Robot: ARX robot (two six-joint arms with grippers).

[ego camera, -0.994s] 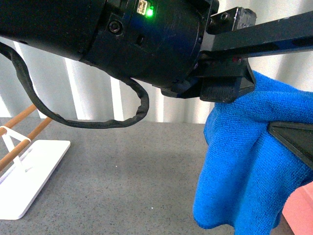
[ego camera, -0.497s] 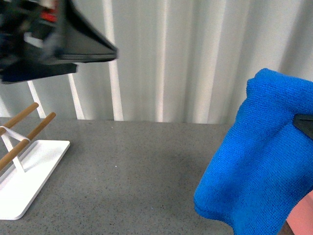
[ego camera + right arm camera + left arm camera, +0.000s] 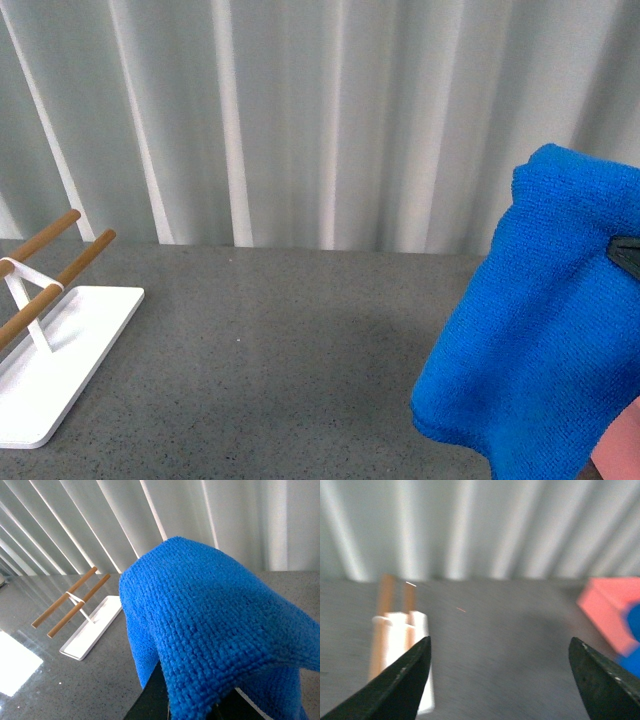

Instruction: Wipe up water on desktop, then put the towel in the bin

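Front view: towel (image 3: 540, 330), seemingly above desktop (image 3: 280, 360)

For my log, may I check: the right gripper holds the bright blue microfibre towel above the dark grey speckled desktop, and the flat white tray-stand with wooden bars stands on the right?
No: the flat white tray-stand with wooden bars stands on the left in the front view; the right gripper does hold the towel.

Bare desktop (image 3: 280, 350) lies open between the white tray-stand (image 3: 60, 360) and hanging towel (image 3: 540, 330).

All three views face the curtain (image 3: 300, 120), sharing the towel (image 3: 540, 330).
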